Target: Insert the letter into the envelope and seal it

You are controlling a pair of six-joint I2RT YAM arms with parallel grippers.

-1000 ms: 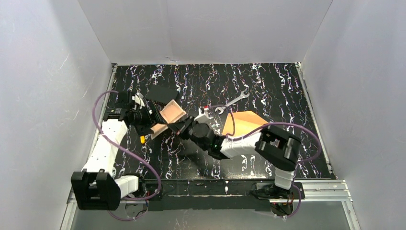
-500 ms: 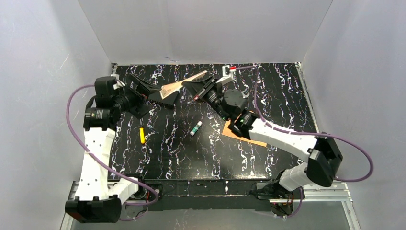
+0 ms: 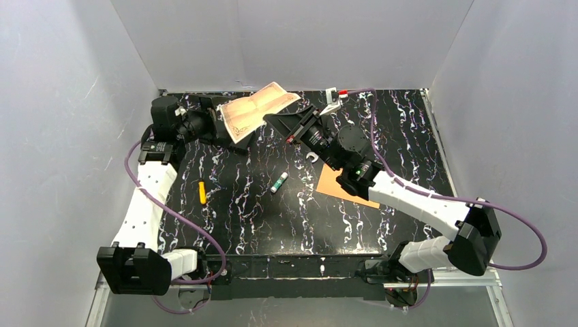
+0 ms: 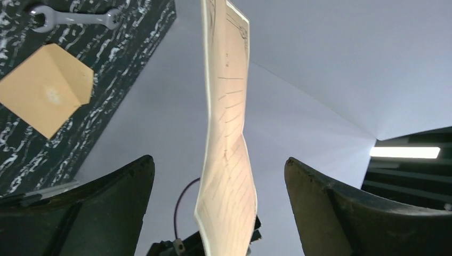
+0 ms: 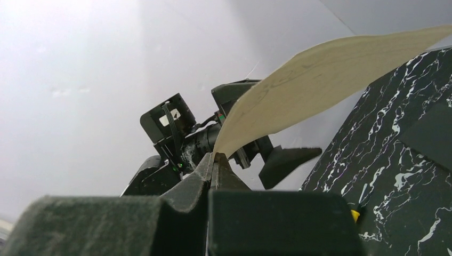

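The letter (image 3: 257, 109), a cream sheet with a dark ornate border, hangs in the air above the table's back left. My right gripper (image 3: 269, 118) is shut on its lower edge; in the right wrist view the jaws (image 5: 214, 156) pinch the sheet (image 5: 320, 69). My left gripper (image 3: 221, 127) is open at the letter's left end. In the left wrist view the letter (image 4: 226, 133) stands edge-on between the spread fingers (image 4: 219, 159), touching neither. The orange-brown envelope (image 3: 334, 182) lies flat on the table, partly hidden under my right arm, and also shows in the left wrist view (image 4: 48, 96).
A yellow screwdriver (image 3: 202, 192) and a small green-white cylinder (image 3: 279, 182) lie on the black marbled table (image 3: 259, 211). A silver wrench (image 4: 74, 16) lies near the envelope. White walls (image 3: 327, 41) close in the back and both sides.
Both arms have lifted the letter off the table towards the back wall. It has turned from edge-on to face up. My left arm has moved up and towards the back wall.
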